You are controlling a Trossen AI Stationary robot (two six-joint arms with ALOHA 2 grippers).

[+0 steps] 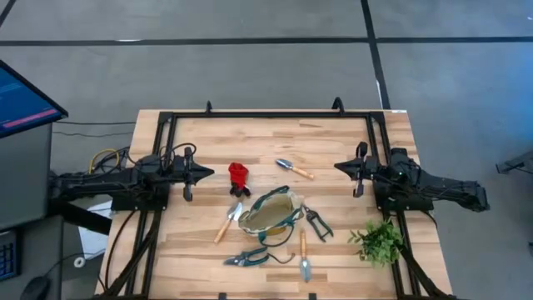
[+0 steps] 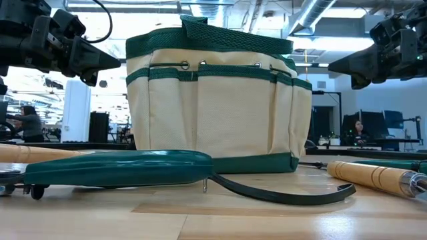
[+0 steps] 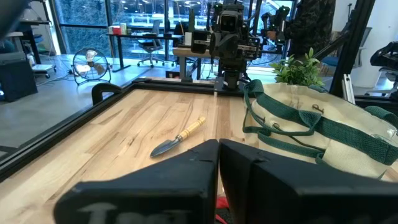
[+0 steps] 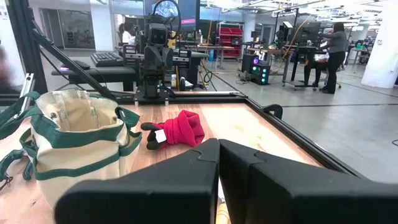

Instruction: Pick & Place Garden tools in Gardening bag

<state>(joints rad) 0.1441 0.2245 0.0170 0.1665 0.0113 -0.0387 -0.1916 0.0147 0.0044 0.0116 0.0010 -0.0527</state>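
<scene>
We count one bag (image 1: 271, 212), standing open near the table's (image 1: 333, 137) middle, toward the front edge, with nothing visible inside it from above. Around it lie five tools, all on the wood.

Three have wooden handles. One trowel (image 1: 294, 169) lies behind the bag, a second (image 1: 228, 222) lies just left of the bag, and a third tool (image 1: 304, 254) lies in front of the bag; whether that one is a trowel or a fork we cannot tell.

One pair of teal pruners (image 1: 246, 257) lies at the front, left of that third tool. One pair of dark shears (image 1: 317, 222) lies just right of the bag. One red item (image 1: 239, 176) lies behind and left of the bag, apart from it.

We also see one green sprig (image 1: 379, 242) near the right front corner.

There are two grippers. The left gripper (image 1: 206, 173) hangs above the table's left side, its tip pointing toward the red item, fingers pressed fully together and gripping nothing. The right gripper (image 1: 340, 167) hangs above the right side, pointing inward toward the trowel behind the bag, its fingers likewise closed tight on nothing. Neither touches any tool or the bag.
</scene>
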